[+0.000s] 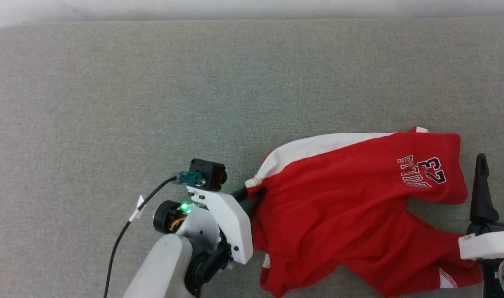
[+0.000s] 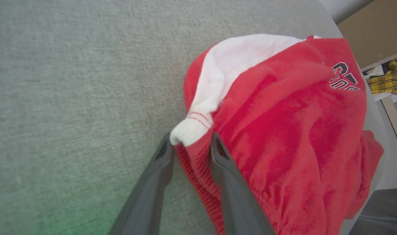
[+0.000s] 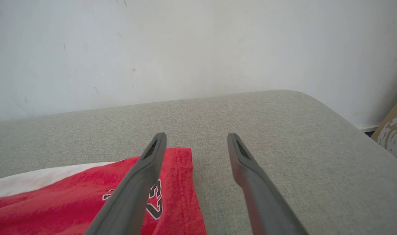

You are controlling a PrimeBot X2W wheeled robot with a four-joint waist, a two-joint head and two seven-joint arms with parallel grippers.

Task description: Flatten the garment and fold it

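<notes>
Plainly, the garment (image 1: 351, 203) lies rumpled on the near right part of the grey bench (image 1: 152, 82). Its white band (image 1: 318, 145) runs along the far edge and its lettering (image 1: 421, 171) sits toward the right end (upside down as the head camera reads it). The nearer part is bunched into folds, with one leg trailing toward the lower right corner of the head view.

The left jaws reach in at the garment's left end. In the left wrist view the two dark fingers (image 2: 159, 176) stand on either side of the corner where the white band meets the red ribbed waistband (image 2: 198, 182). Bunched fabric fills the gap between them; whether they press on it or merely straddle it I cannot tell.

The right jaws stand wide apart and hold nothing. Their fingers (image 3: 247, 169) point toward the pale wall (image 3: 185, 49) at the garment's right end. In the right wrist view one finger crosses the lettering, and the other lies over bare bench just beside the hem.

Beyond the bench's rounded edge the left wrist view shows a cardboard box (image 2: 371, 29) and a yellow checked cloth (image 2: 382, 81).
</notes>
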